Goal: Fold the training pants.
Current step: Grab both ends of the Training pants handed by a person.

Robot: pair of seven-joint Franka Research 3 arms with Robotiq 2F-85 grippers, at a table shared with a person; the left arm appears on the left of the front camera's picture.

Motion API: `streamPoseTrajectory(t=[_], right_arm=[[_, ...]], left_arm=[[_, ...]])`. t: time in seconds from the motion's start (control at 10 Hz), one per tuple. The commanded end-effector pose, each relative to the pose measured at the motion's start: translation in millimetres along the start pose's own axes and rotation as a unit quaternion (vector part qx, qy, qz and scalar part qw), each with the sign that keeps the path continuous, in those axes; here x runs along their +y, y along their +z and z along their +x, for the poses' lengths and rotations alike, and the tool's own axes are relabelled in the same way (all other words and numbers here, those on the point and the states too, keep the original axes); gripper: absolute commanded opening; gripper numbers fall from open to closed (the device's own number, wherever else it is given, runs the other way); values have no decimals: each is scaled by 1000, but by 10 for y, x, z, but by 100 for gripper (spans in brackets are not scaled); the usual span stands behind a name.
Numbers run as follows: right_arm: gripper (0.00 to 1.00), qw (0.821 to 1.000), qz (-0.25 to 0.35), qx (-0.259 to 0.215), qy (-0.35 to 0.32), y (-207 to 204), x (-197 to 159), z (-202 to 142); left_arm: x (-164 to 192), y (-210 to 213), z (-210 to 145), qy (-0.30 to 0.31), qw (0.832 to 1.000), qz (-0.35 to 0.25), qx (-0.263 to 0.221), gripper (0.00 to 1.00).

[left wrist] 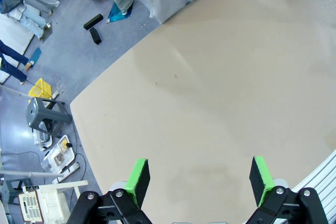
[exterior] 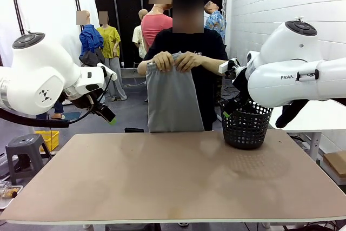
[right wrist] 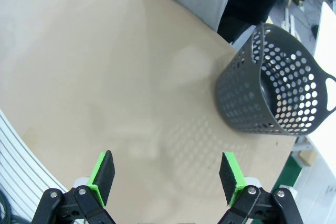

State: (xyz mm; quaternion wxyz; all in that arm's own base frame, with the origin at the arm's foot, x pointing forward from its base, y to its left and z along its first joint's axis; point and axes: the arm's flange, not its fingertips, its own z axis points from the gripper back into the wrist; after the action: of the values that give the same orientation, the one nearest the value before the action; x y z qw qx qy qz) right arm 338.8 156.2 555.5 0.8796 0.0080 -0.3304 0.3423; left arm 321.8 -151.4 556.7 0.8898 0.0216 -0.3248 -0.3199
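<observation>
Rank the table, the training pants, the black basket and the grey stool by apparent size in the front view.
1. table
2. training pants
3. black basket
4. grey stool, looking only a little smaller than the basket, so those two are unsure.

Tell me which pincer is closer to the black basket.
The right pincer, hanging open right next to the black basket; the left pincer, also open, hangs over the opposite side of the table.
</observation>
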Motion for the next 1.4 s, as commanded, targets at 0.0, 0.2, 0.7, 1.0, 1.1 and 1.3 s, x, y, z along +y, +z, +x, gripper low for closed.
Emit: streamPoseTrajectory(t=[0.0, 0.2, 0.7, 1.0, 1.1, 1.3], right_arm=[[100, 1000, -1, 0, -2, -2, -11, 8], [100, 1000, -1, 0, -2, -2, -11, 8], [100, 1000, -1, 0, -2, -2, -11, 8], [100, 1000, -1, 0, -2, -2, -11, 8], [100, 1000, -1, 0, -2, -2, -11, 8], [100, 1000, -1, 0, -2, -2, -11, 8]], left_arm=[[9, 2, 31, -1, 1000, -1, 0, 100], [9, 2, 31, -1, 1000, -1, 0, 100], [9, 2, 31, -1, 1000, -1, 0, 100], [9, 2, 31, -1, 1000, -1, 0, 100], [9, 2, 31, -1, 1000, -1, 0, 100], [9, 2, 31, -1, 1000, -1, 0, 100]])
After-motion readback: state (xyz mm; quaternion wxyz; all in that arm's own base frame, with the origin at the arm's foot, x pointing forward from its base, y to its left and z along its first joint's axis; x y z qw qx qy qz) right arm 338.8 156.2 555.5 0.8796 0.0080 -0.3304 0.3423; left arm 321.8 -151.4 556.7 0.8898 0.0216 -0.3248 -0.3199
